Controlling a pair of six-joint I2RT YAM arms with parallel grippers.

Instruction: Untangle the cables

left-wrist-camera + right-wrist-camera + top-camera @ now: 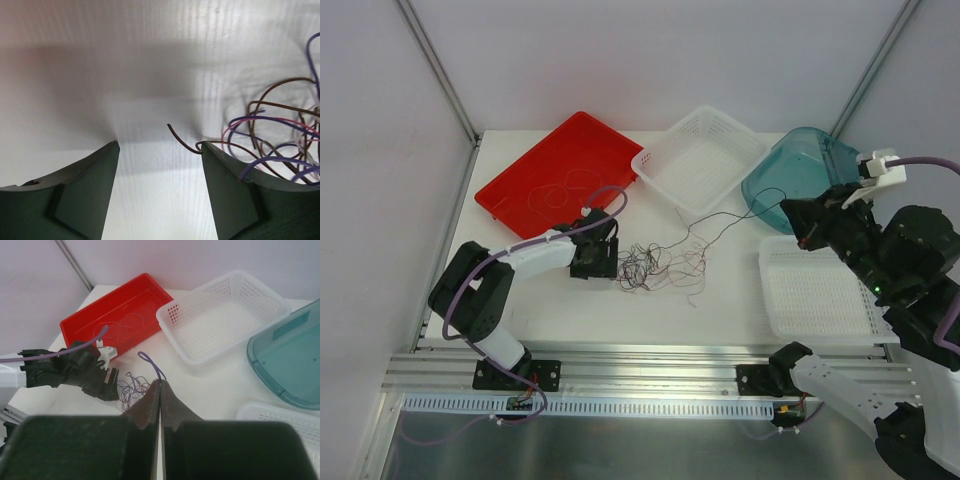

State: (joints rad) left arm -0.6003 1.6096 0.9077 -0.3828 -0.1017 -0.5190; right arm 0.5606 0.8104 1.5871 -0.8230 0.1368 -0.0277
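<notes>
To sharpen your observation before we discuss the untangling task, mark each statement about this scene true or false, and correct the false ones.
1. The left gripper is open. True.
2. The cable tangle lies inside the white basket. False: the white basket looks empty; the cable tangle lies on the table, beside the left gripper.
3. Thin wire loops lie in the red tray. True.
4. The right gripper stands wide open. False: it is shut on a purple cable.
</notes>
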